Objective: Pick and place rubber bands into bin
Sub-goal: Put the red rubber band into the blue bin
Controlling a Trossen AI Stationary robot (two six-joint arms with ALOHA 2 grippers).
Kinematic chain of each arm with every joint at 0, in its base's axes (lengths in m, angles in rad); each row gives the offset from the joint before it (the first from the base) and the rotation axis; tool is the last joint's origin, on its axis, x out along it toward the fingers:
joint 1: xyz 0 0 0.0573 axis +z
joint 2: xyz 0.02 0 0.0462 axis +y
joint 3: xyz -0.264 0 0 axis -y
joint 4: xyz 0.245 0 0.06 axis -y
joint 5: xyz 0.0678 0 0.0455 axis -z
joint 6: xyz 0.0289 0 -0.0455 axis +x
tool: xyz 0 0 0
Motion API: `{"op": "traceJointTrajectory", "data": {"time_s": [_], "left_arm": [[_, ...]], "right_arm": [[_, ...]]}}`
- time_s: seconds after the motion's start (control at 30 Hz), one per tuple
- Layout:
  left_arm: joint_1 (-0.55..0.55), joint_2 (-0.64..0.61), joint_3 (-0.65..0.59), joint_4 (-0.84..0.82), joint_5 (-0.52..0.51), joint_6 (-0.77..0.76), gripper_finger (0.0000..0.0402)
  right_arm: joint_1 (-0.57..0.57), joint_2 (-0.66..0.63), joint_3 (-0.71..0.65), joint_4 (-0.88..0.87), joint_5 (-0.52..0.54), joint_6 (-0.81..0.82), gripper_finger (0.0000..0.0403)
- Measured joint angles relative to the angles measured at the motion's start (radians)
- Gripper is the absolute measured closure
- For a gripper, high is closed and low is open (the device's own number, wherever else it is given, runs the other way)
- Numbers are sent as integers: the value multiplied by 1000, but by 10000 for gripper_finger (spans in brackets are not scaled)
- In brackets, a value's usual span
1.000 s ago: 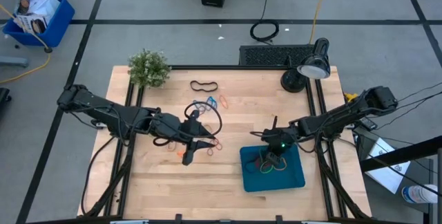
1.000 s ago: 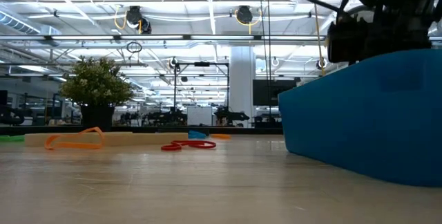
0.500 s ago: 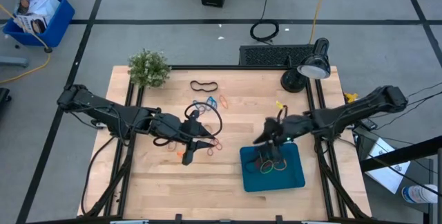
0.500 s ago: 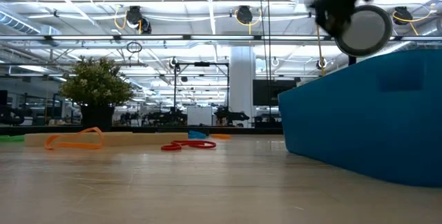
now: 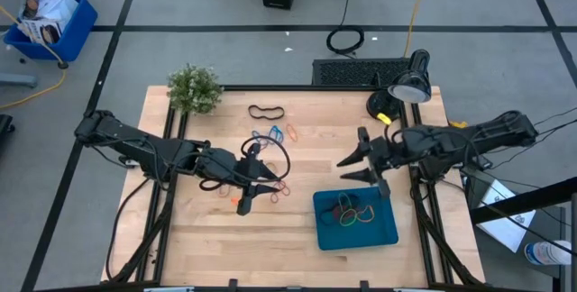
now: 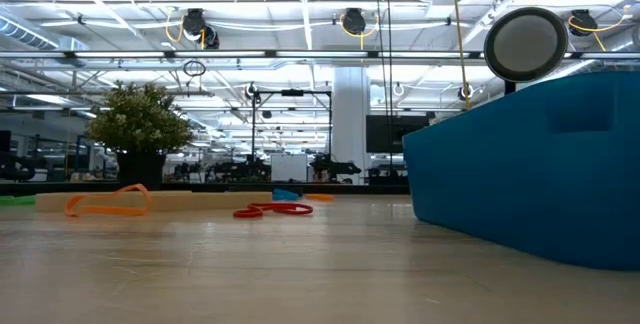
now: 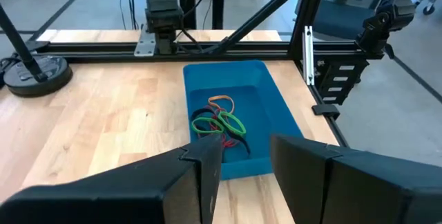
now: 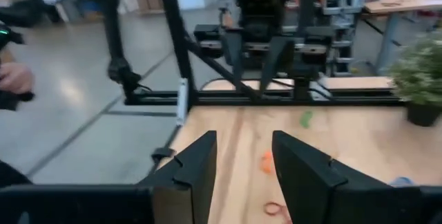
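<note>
— Hovering where, the right gripper point(image 5: 353, 168)?
— Above the desk point(image 5: 198, 238) beside the bin point(image 5: 386, 234), jaws apart, empty.
— Rubber bands point(image 5: 353, 214)?
— Several in the bin; left gripper point(image 5: 267, 187) parted over loose ones.

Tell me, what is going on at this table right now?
Two robot arms are sorting rubber bands into a teal bin. Several bands already lie in the bin, and others are scattered on the wooden table. The right gripper hovers open and empty just beyond the bin. The left gripper is high over a cluster of bands mid-table, fingers apart; whether it holds one is unclear.
</note>
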Motion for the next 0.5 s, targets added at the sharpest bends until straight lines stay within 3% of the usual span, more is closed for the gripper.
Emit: {"op": "traceJointTrajectory", "data": {"time_s": [0.17, 0.5], "left_arm": [[11, 0, 0, -49, -2, -1, 272], [55, 39, 1, -150, -70, 175, 272]], "right_arm": [[-26, 4, 51, -97, 89, -10, 267], [-59, 39, 51, -150, 90, 30, 266]]}}
